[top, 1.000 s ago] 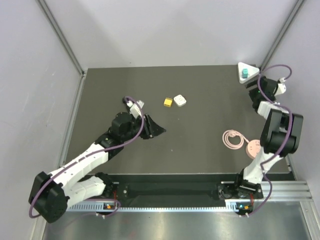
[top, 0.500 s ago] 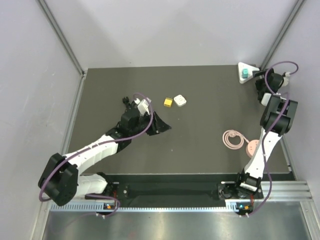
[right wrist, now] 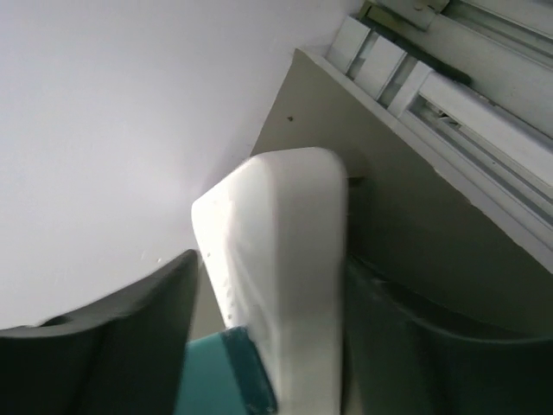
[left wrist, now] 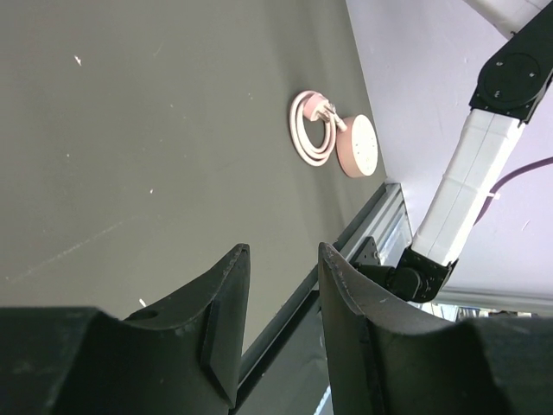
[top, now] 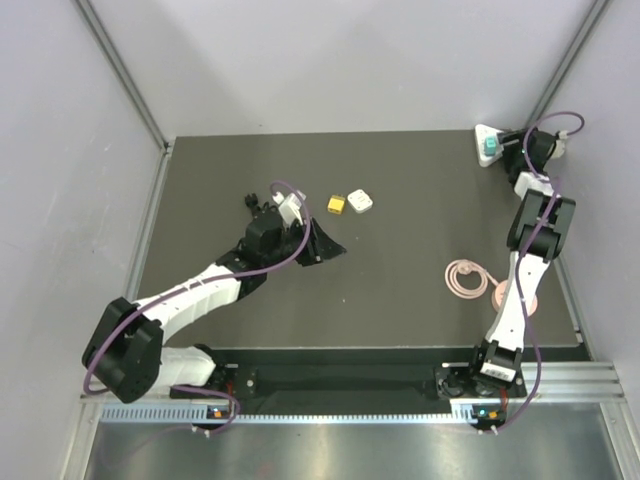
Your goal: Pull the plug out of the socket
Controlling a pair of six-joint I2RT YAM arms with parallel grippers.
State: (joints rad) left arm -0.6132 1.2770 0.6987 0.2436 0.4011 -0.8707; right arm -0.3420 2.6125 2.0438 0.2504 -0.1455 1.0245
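The white triangular socket [top: 487, 131] lies in the far right corner of the dark table, with the teal plug [top: 490, 148] plugged into it. My right gripper [top: 508, 148] is at the socket, jaws open on either side. In the right wrist view the socket [right wrist: 276, 259] stands between the two dark fingers, and the plug [right wrist: 207, 380] sticks out of its left face, close to the left finger. My left gripper [top: 325, 248] hovers over the table's middle, far from the socket. It is open and empty in the left wrist view [left wrist: 282, 251].
A small yellow cube [top: 336, 204] and a small white cube [top: 360, 201] lie side by side mid-table. A pink disc [top: 505, 295] with a coiled pink cord [top: 465, 278] lies at the right, and shows in the left wrist view [left wrist: 357, 147]. Walls and a corner post hem in the socket.
My right gripper has moved up into the far corner and now straddles the socket and plug. My left arm has swung its gripper a little to the right.
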